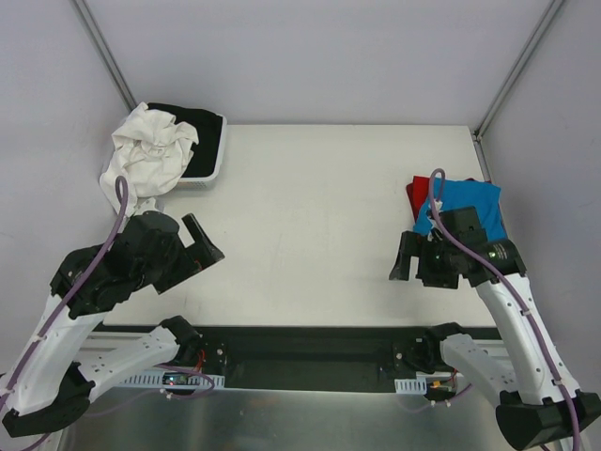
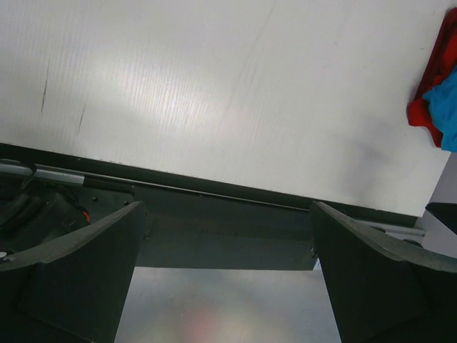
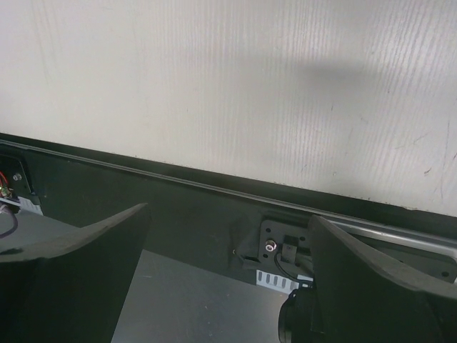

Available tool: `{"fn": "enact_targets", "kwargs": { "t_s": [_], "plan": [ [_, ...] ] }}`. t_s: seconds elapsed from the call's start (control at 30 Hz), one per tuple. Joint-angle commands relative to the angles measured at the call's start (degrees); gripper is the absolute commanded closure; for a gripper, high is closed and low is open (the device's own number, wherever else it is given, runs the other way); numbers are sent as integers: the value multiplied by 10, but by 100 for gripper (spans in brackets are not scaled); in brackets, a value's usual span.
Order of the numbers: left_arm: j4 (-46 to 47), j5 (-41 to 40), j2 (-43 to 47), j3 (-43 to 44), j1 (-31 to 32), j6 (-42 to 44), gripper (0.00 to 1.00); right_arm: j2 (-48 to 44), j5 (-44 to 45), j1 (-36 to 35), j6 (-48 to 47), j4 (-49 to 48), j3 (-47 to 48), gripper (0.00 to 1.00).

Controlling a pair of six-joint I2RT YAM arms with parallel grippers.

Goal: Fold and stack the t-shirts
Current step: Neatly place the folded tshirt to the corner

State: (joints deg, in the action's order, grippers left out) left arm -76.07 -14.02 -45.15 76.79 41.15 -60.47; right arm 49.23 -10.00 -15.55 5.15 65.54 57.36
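The turquoise-blue t-shirt (image 1: 470, 201) lies folded on top of the red t-shirt (image 1: 415, 194) at the right side of the table; red shows only along its left edge. In the left wrist view the red shirt (image 2: 427, 113) and the blue shirt (image 2: 447, 107) show at the right edge. My right gripper (image 1: 402, 258) hangs just in front and left of the stack, open and empty (image 3: 228, 218). My left gripper (image 1: 208, 242) is over the left front of the table, open and empty (image 2: 226, 214).
A crumpled white cloth (image 1: 146, 155) spills over a white tray (image 1: 222, 150) at the back left, with a black cloth (image 1: 199, 122) in it. The black rail (image 1: 300, 343) runs along the table's near edge. Grey walls stand close on both sides.
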Motion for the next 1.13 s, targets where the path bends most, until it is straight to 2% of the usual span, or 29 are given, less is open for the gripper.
{"fn": "enact_targets", "kwargs": {
  "t_s": [0.0,0.43,0.83,1.1],
  "plan": [
    [-69,-31,8,24,-4,32,1,-18,-19,-4,17,-5,-22,4],
    [-77,-43,-7,17,-3,65,1,-17,2,-12,71,-20,-23,4],
    [-78,-32,13,2,-4,61,1,-16,28,-16,60,1,-23,4],
    [-83,-34,-6,5,-4,76,1,-12,53,-18,37,9,-17,2]
  ]
}}
